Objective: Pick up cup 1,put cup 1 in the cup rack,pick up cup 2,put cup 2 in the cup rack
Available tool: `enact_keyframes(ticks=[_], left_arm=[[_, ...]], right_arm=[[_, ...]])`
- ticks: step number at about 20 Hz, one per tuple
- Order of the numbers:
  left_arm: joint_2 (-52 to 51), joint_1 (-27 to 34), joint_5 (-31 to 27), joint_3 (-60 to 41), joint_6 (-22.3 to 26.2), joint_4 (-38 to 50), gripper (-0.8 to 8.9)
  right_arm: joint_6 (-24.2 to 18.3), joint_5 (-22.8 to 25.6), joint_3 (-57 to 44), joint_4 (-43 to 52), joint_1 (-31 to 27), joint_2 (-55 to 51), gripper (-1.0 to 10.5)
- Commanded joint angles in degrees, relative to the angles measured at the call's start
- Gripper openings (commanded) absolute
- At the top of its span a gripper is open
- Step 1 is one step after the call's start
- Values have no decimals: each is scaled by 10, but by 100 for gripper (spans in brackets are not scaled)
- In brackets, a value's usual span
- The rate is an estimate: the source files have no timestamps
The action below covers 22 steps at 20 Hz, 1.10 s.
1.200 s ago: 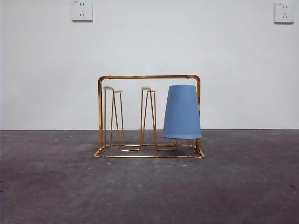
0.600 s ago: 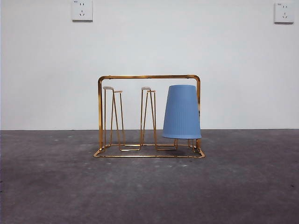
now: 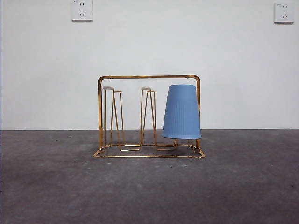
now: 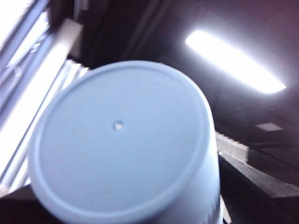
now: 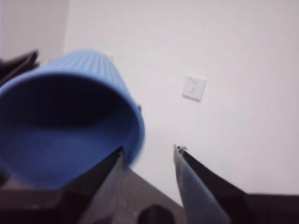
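Note:
The gold wire cup rack (image 3: 100, 112) stands mid-table in the front view. One blue ribbed cup (image 3: 182, 112) sits upside down on its right-hand peg. The other white-tipped pegs (image 3: 108, 88) are bare. A second blue cup (image 4: 126, 144) fills the left wrist view base-on and hides the left gripper's jaws, with the ceiling behind it. The same cup (image 5: 70, 121) shows in the right wrist view, held in the air with a dark tip at its far side. My right gripper (image 5: 149, 151) is open and empty beside that cup's rim. Neither gripper shows in the front view.
A white wall with two sockets (image 3: 82, 10) (image 3: 284, 12) stands behind the dark grey table (image 3: 149, 186). One socket (image 5: 194, 87) also shows in the right wrist view. A ceiling light (image 4: 233, 60) shows in the left wrist view.

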Motion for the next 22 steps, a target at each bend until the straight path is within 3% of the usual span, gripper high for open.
enact_keyframes(ticks=[1,5,8,10,13,17,22], left_arm=[[-24,17,19,-1,18,-36,-6],[-60,45,38,-1,99,-167,-6],[-101,56,16,-1,238,-348,-6],[-133,56,-49,-1,346,-493,-6],[-167,56,-180,-1,468,-663,-6],[-184,52,-334,-1,554,-802,-6],[-171,48,-430,-1,602,-865,-6]], right_arm=[[0,8,-2,-34,0,-26,198],[13,25,-2,-127,0,-60,193],[19,28,-2,-212,0,-79,189],[33,46,-2,-260,0,-93,189],[47,63,-2,-316,0,-105,189],[75,64,-2,-374,0,-108,189],[97,64,-2,-410,0,-108,189]])
